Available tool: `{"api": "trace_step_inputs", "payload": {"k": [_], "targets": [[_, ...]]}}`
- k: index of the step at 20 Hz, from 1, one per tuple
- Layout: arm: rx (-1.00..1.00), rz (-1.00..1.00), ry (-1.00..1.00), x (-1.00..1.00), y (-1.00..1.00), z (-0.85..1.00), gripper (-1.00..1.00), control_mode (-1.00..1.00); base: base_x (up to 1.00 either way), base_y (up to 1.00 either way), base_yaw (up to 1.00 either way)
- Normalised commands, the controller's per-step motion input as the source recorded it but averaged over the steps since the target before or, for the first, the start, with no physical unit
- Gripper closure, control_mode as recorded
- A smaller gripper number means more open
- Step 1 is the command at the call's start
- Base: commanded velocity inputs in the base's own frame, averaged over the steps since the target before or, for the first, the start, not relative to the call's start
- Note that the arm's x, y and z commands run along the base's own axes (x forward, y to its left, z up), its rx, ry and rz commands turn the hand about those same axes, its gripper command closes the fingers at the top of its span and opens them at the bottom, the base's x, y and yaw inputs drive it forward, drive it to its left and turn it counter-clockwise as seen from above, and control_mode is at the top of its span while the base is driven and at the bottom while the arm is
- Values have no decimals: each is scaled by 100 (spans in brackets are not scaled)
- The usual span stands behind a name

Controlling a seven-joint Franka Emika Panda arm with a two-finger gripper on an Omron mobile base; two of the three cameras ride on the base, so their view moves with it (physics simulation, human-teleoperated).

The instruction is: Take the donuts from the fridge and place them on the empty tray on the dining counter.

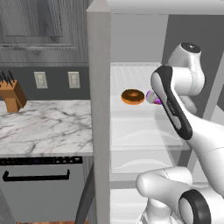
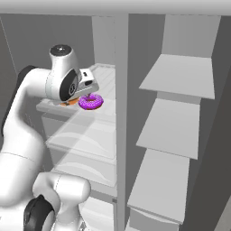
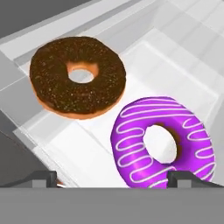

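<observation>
The fridge (image 1: 99, 109) stands open, with white shelves (image 2: 176, 122) inside. On one shelf lie the two donuts side by side: a chocolate donut (image 3: 78, 76) (image 1: 132, 96) and a purple frosted donut (image 3: 162, 142) (image 2: 90, 102) with pale stripes. My gripper (image 3: 113, 179) hovers just above them, open, with nothing between its fingers. Its right fingertip (image 3: 183, 178) is at the purple donut's near edge. In the left base view the arm hides most of the purple donut (image 1: 152, 97). The tray and the dining counter are out of view.
Left of the fridge runs a marble kitchen counter (image 1: 43, 127) with a knife block (image 1: 12, 94) and a dishwasher (image 1: 41, 183) below it. The fridge's side wall (image 1: 99, 131) and centre divider (image 2: 121, 117) flank the arm closely.
</observation>
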Motion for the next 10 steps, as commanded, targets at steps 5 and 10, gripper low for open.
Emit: {"api": "trace_step_inputs", "payload": {"k": [5,10], "targets": [[0,1,5,29,0,-22,-100,-100,0,0,0],[0,1,0,32,0,-26,-100,-100,0,0,0]]}}
